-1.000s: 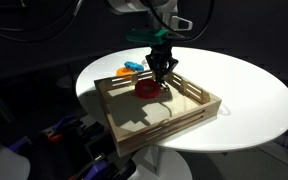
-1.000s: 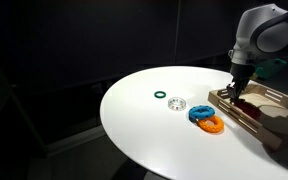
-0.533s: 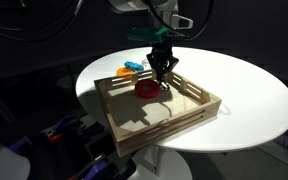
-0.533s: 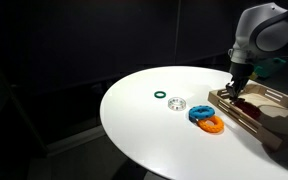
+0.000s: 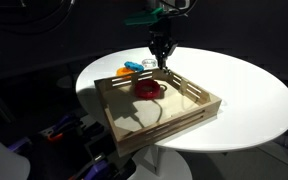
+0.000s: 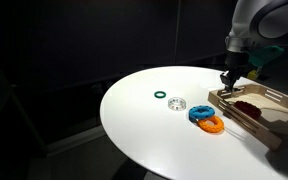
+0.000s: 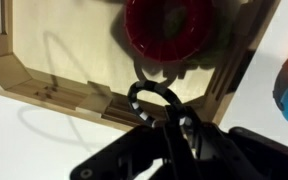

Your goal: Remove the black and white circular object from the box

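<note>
Since half a second ago the arm has risen. The gripper [image 5: 163,62] was down inside the box, just beside the red ring, and now hangs clear above the box's 12 o'clock rim. The other exterior view shows the same lift, with the gripper [image 6: 226,83] now above the tray's far left corner. Nothing else has moved.

The round table [image 5: 246,92] is smooth, matte and white, brightly lit against a dark room. On it sits the box [image 5: 170,127], a shallow square tray of pale wood with low slatted walls and a flat, lightly grained floor. In the wrist view its mitred corner [image 7: 44,85] shows clearly.

The red ring [image 5: 148,89] lies flat on the box floor, a little toward 11 o'clock from centre. It is thick and glossy, with a lobed, gear-like edge [image 7: 169,25]. Outside the box lie a blue ring [image 6: 200,113] and an orange ring [image 6: 213,124], touching each other. Well apart at 10 o'clock from them are a pale toothed disc [image 6: 177,103] and a thin green ring [image 6: 160,96].

In the wrist view the gripper [image 7: 169,125] is narrowed onto the black and white circular object [image 7: 137,103], a thin loop banded in black and white. It is held off the floor, over the box's rim.
</note>
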You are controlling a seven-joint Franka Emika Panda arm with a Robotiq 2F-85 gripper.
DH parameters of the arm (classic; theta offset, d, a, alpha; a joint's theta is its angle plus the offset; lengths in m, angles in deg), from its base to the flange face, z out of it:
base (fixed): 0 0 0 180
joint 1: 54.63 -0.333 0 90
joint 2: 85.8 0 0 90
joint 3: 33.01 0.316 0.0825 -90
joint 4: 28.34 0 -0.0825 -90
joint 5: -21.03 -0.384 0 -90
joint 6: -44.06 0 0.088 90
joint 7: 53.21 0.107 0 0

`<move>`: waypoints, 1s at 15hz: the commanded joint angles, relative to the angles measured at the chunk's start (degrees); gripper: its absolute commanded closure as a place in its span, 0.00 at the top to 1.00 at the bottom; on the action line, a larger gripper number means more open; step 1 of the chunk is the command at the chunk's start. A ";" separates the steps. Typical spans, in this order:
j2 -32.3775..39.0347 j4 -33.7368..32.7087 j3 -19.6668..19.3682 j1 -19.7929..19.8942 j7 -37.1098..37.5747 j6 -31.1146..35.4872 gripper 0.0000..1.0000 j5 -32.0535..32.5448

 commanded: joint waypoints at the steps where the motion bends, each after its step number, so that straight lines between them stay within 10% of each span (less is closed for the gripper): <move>1: -2.20 -1.69 1.17 -1.32 3.09 -3.05 0.06 1.88; 15: -4.39 -0.15 7.89 -5.97 0.63 0.14 0.06 -0.51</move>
